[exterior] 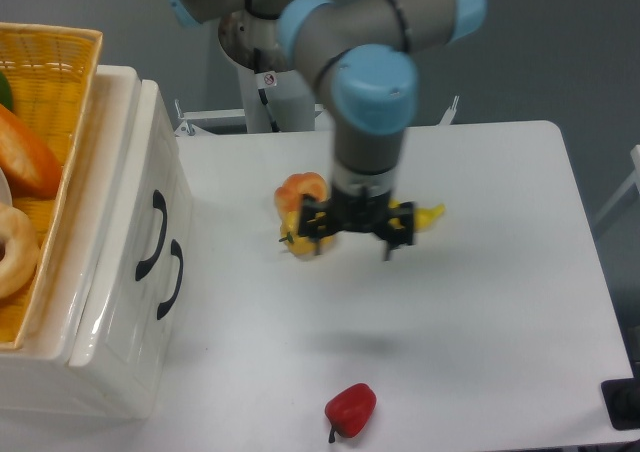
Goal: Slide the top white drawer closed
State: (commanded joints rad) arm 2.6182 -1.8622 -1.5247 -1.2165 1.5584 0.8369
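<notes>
The top white drawer (150,207) sits flush in the cabinet (110,302) at the table's (480,302) left edge, well apart from the gripper (352,230), which hangs empty with fingers spread over the table's middle near a yellow pepper (298,240) and banana (428,212).

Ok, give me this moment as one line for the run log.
task: close top drawer | top drawer: shut, flush with cabinet | gripper: open, empty, above table away from cabinet | status: looks done
</notes>
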